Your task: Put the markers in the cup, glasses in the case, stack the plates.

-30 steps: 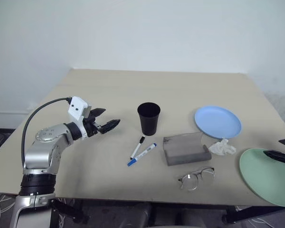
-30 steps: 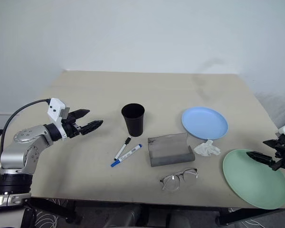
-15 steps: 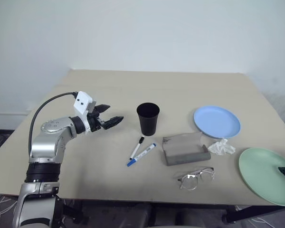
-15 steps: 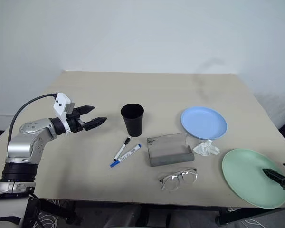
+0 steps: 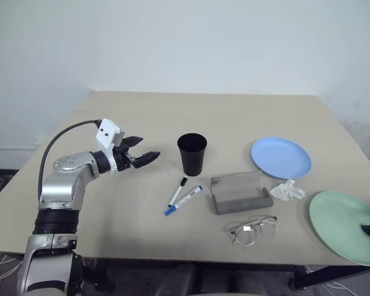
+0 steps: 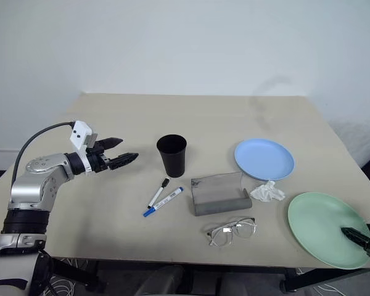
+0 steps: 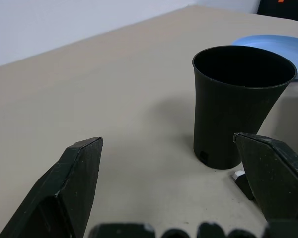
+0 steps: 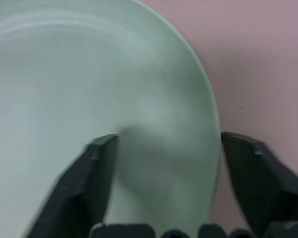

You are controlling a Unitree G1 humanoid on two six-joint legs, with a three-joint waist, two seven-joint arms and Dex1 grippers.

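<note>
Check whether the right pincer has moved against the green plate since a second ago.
Yes. The right pincer has slid from the green plate's far rim toward its near edge.

Markers (image 5: 183, 195) flat beside upright black cup (image 5: 192, 154); glasses (image 5: 254, 229) before grey case (image 5: 240, 193); plates (image 5: 281, 158) apart.

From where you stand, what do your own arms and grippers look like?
My left arm is built of rounded silver-grey segments joined by black rings. A black cable loops from it up to a small white box on the wrist, which has two dark dots on its side. Each gripper, left gripper and right gripper, ends in two black, wedge-shaped fingers.
</note>
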